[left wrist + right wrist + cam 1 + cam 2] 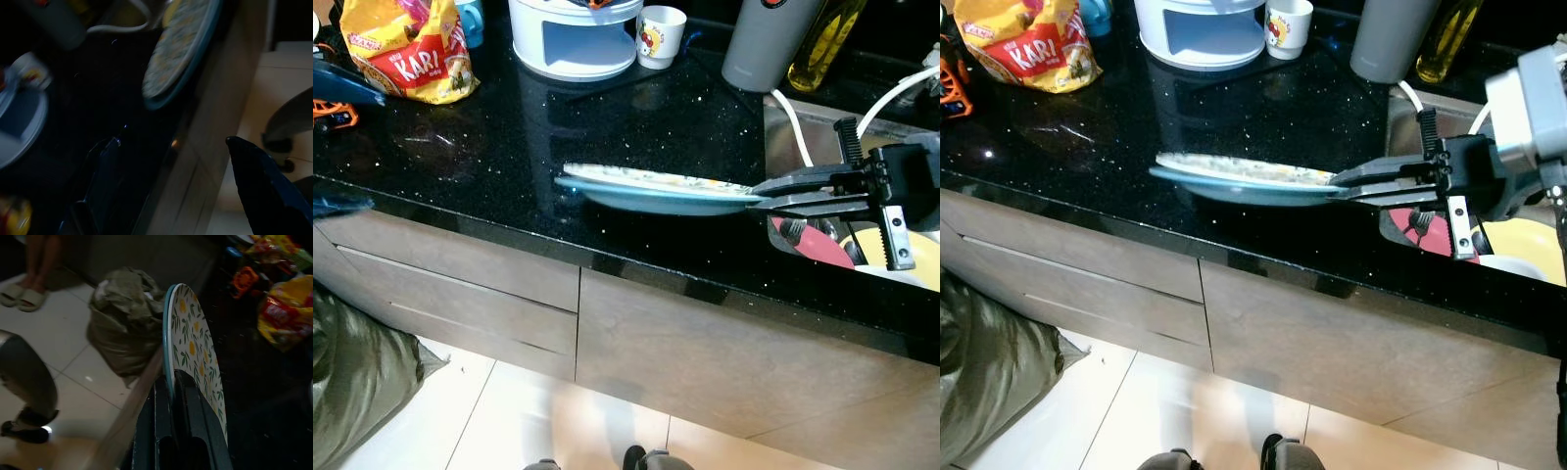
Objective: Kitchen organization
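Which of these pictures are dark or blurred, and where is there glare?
Left wrist view: very dark and blurred, the plate smeared. Right wrist view: dim, yet the plate pattern in the right end effector is sharp. Eye views: well lit and sharp, with speckled glints on the black counter.

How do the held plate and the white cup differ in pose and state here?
The plate is gripped at its rim by the right gripper and held nearly on edge over the counter; the cup stands upright, untouched, at the back. The plate is blue-rimmed with a floral pattern; the cup is white with a small picture.
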Controlling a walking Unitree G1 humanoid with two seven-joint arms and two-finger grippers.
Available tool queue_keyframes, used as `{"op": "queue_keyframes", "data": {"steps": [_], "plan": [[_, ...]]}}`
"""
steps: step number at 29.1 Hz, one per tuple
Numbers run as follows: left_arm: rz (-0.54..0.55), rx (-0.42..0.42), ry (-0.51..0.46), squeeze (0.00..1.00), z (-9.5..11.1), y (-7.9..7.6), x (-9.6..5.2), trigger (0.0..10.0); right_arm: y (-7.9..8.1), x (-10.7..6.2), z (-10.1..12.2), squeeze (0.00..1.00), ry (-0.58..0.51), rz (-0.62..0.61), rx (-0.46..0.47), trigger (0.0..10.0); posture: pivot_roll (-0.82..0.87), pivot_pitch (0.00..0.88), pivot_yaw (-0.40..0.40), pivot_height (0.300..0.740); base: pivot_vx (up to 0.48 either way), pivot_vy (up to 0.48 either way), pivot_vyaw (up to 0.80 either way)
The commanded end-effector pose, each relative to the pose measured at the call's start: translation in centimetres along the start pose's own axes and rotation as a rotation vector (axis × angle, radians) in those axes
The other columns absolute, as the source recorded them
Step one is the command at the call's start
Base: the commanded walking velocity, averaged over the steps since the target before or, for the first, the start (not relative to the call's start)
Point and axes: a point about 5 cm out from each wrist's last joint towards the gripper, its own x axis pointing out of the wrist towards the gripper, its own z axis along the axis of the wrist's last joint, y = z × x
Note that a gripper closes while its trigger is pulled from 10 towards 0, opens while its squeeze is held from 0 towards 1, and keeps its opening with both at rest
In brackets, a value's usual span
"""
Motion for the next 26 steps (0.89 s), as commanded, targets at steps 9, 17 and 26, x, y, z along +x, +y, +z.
{"op": "queue_keyframes", "data": {"steps": [9, 17, 26], "plan": [[0.043, 0.071, -0.001, 0.00, 0.6, 1.3, -0.6, 10.0, 0.7, 0.0, 4.1, 0.00, -0.128, 0.111, -0.085, 0.0, 0.16, 0.141, -0.034, 0.740, 0.000, 0.000, 0.00], [-0.076, 0.171, -0.153, 0.00, 2.2, 0.8, 2.6, 10.0, 0.5, 0.0, 5.3, 0.00, -0.289, 0.128, -0.078, 0.0, 0.15, 0.135, -0.038, 0.740, 0.000, 0.000, 0.00], [-0.193, 0.176, -0.236, 1.00, 3.7, -0.1, 3.2, 10.0, 0.5, -0.9, 6.2, 0.00, -0.371, 0.147, -0.040, 0.0, 0.14, 0.121, -0.033, 0.740, 0.000, 0.000, 0.00]]}}
